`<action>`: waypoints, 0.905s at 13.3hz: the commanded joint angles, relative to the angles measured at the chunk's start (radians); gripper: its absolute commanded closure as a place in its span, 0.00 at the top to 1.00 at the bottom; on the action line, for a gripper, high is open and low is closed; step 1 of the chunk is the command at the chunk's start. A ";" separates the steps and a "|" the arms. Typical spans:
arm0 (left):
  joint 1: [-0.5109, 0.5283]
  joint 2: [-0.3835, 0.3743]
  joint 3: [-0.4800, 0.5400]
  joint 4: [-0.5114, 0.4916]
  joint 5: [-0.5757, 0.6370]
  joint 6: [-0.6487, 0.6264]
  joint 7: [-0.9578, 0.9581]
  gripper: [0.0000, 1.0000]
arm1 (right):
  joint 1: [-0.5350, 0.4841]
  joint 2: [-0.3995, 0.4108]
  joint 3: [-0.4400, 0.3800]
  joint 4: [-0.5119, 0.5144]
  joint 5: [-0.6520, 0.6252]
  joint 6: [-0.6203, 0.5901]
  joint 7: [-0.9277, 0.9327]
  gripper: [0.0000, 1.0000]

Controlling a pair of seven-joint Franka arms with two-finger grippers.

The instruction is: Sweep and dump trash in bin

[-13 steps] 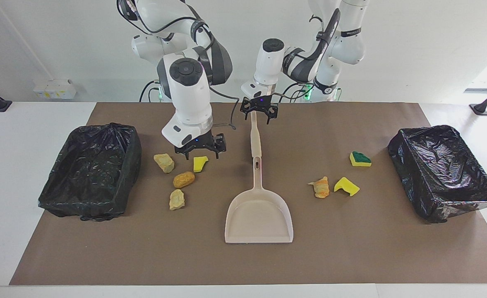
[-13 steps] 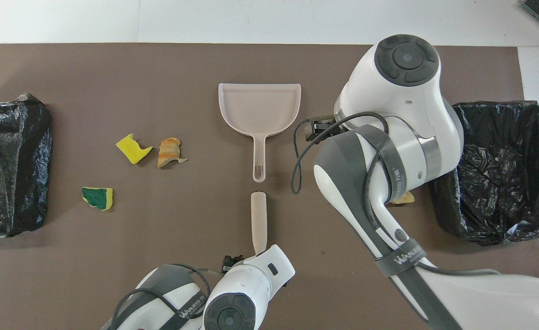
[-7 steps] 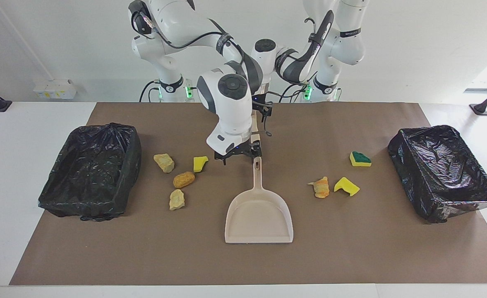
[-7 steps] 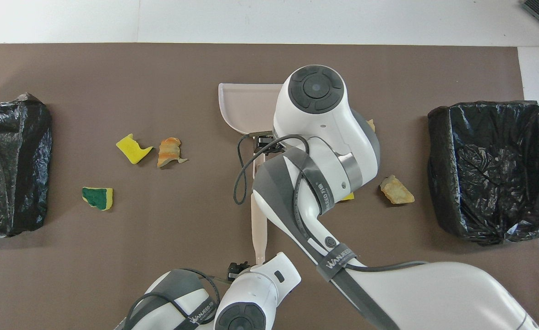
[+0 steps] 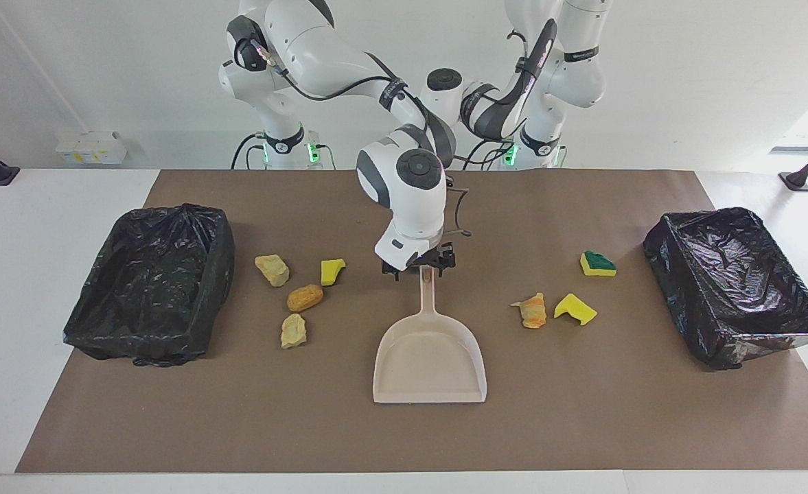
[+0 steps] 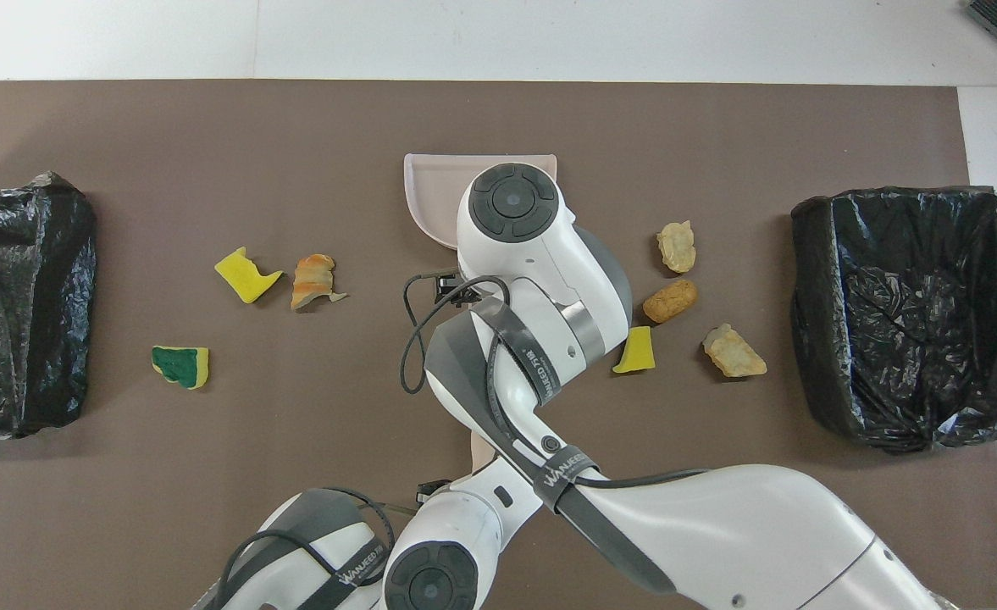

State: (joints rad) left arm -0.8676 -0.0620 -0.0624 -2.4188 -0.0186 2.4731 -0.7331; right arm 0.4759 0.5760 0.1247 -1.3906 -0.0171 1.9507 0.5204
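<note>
A beige dustpan (image 5: 429, 357) (image 6: 430, 182) lies mid-table, its handle pointing at the robots. My right gripper (image 5: 421, 264) hangs open low over the handle's end, one finger on each side. In line with it lies a pale stick (image 6: 483, 447); its end runs under my left gripper (image 6: 464, 485), which is shut on it and hidden in the facing view. The trash lies in two groups. Tan lumps (image 5: 272, 269), an orange lump (image 5: 305, 297) and a yellow sponge (image 5: 332, 270) sit toward the right arm's end. A green-faced sponge (image 5: 597, 263), a yellow sponge (image 5: 574, 308) and an orange piece (image 5: 533, 309) sit toward the left arm's.
Two bins lined with black bags stand on the brown mat, one at the right arm's end (image 5: 149, 285) (image 6: 905, 313) and one at the left arm's end (image 5: 733, 288) (image 6: 15, 305). The right arm's forearm crosses above the stick and the left hand.
My right arm swung from above the trash near its bin across to the dustpan handle. My left gripper closed on the end of the pale stick.
</note>
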 commanded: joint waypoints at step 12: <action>0.333 -0.259 -0.001 -0.003 0.129 -0.405 0.027 0.00 | -0.016 0.015 0.006 -0.042 0.025 0.071 -0.069 0.00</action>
State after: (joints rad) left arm -0.6127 -0.3016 -0.0535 -2.4141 0.0835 2.0803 -0.7244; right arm 0.4778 0.5982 0.1249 -1.4215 -0.0170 2.0179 0.4959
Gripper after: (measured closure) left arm 0.736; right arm 0.652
